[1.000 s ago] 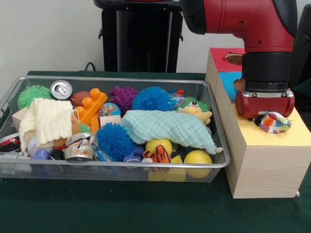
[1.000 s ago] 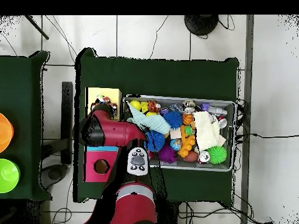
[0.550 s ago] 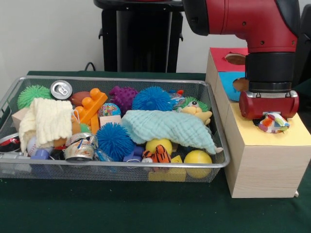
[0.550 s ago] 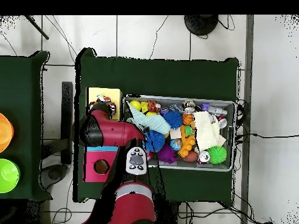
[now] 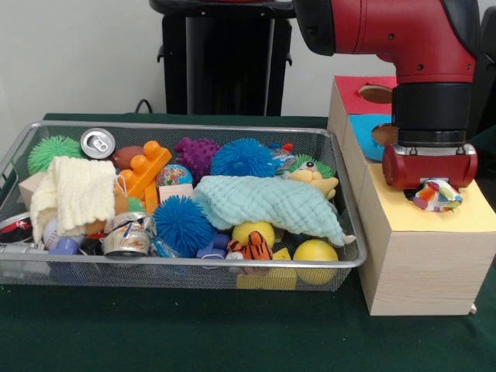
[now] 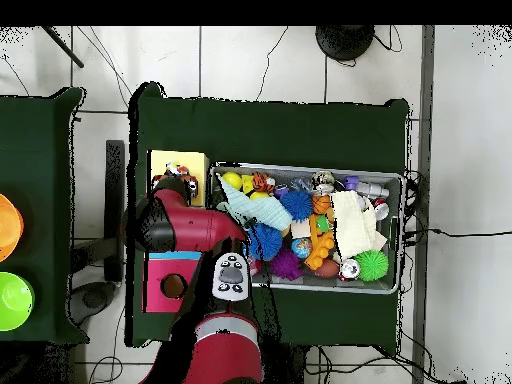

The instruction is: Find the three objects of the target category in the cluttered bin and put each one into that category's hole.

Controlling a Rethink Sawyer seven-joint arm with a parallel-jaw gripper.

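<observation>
One arm was all I had on screen, its red wrist hanging over the yellow top (image 5: 465,221) of the wooden sorting box (image 5: 422,271) beside the wire bin (image 5: 186,267). Right under it sat a multicoloured patchwork toy (image 5: 436,194), partly tucked beneath the gripper (image 5: 431,183) and resting in the hole in the yellow surface; I could not tell whether the gripper was clamped on the toy or had let go, since the red housing hid that part. Behind the yellow section I saw a blue section (image 5: 370,132) and a red section (image 5: 359,93), each with a hole in it. From overhead, the arm (image 6: 190,225) covered most of the box, leaving the yellow end (image 6: 180,163) and the red end (image 6: 165,290) showing. Inside the bin I picked out a pale green cloth (image 5: 267,203) draped across the middle, a cream cloth (image 5: 77,190) at the picture's left, two blue spiky balls (image 5: 182,223), a purple spiky ball (image 5: 195,153), a green spiky ball (image 5: 53,149), orange building blocks (image 5: 143,170), a drink can (image 5: 98,142), two yellow balls (image 5: 314,254) and a small tiger toy (image 5: 252,246). Everything stood on a table (image 5: 194,333) covered in dark green.
</observation>
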